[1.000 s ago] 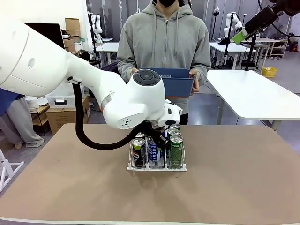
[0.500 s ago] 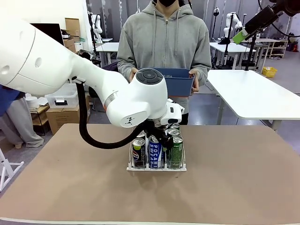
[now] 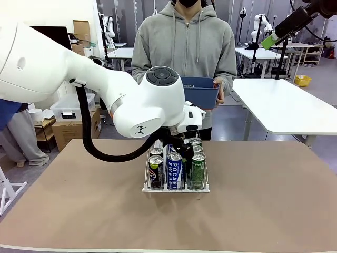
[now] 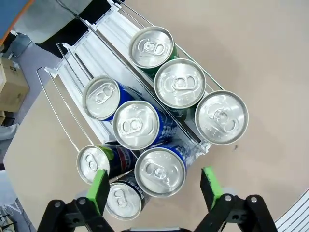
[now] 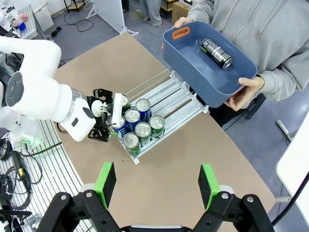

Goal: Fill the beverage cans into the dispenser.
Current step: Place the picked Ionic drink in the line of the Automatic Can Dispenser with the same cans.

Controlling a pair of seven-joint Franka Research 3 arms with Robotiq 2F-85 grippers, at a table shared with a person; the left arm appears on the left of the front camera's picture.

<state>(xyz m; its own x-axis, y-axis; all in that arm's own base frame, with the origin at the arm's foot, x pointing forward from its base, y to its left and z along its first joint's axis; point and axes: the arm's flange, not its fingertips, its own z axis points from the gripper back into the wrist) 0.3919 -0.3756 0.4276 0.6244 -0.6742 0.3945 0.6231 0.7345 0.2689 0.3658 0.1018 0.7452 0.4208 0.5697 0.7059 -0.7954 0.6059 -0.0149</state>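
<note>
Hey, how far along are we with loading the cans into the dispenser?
Nearly done. The dispenser holds three green cans, three Pocari Sweat cans and two Pepsi cans. Nothing is in hand: the left gripper hangs open over the front Pocari Sweat can, the right gripper open, up high. Left: one black can lying in the blue bin the person holds.

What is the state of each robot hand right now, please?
Left hand: open, holding nothing, above the front blue can.
Right hand: open, holding nothing.
</note>
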